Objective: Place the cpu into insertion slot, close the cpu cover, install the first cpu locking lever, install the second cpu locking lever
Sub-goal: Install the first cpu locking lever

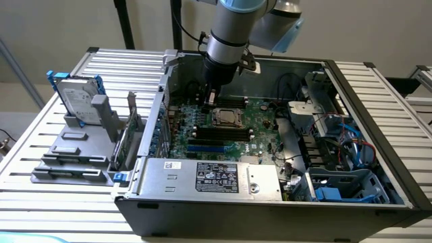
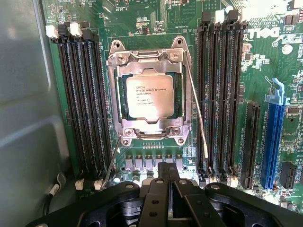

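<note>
The cpu (image 2: 149, 97) lies flat in the insertion slot, its silvery top showing through the window of the cpu cover (image 2: 113, 94), which is folded down over it. One thin locking lever (image 2: 199, 118) angles away from the socket on the side of the blue slot. The other lever (image 2: 111, 163) sticks out from the socket's corner beside the white-clipped memory slots. My gripper (image 2: 165, 177) is shut with nothing between its fingers, a short way off the socket's edge. In the exterior view the gripper (image 1: 211, 98) hangs just left of the cpu (image 1: 225, 117) inside the open computer case.
Black memory slots (image 2: 80, 104) (image 2: 222, 94) flank the socket, and a blue slot (image 2: 272, 137) lies beyond. The case wall (image 2: 23, 118) stands close by. A power supply (image 1: 216, 177) sits at the case front, cables (image 1: 337, 136) at the exterior view's right, a hard drive (image 1: 78, 98) outside on the left.
</note>
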You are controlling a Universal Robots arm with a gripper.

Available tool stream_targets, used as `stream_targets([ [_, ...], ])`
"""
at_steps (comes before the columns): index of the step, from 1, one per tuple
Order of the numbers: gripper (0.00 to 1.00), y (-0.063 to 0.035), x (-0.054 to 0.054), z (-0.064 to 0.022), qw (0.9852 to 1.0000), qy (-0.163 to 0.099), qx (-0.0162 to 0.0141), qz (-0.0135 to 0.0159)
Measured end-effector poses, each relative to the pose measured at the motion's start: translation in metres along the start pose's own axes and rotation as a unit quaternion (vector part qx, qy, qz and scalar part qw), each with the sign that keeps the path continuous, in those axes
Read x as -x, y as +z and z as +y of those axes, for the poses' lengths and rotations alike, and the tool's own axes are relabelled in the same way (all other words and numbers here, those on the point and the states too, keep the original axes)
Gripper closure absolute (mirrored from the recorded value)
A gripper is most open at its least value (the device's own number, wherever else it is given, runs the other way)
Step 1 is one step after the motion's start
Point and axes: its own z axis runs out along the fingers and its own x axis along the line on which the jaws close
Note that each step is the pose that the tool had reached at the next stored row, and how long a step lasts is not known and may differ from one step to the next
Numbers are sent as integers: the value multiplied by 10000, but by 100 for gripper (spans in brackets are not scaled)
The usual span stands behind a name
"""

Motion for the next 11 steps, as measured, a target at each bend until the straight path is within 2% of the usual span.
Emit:
stream_targets([
  [5,89,1,0,-6,10000,1,0,0],
  [6,89,2,2,-19,10000,5,-1,8],
  [11,89,-3,9,-122,9998,59,-9,170],
])
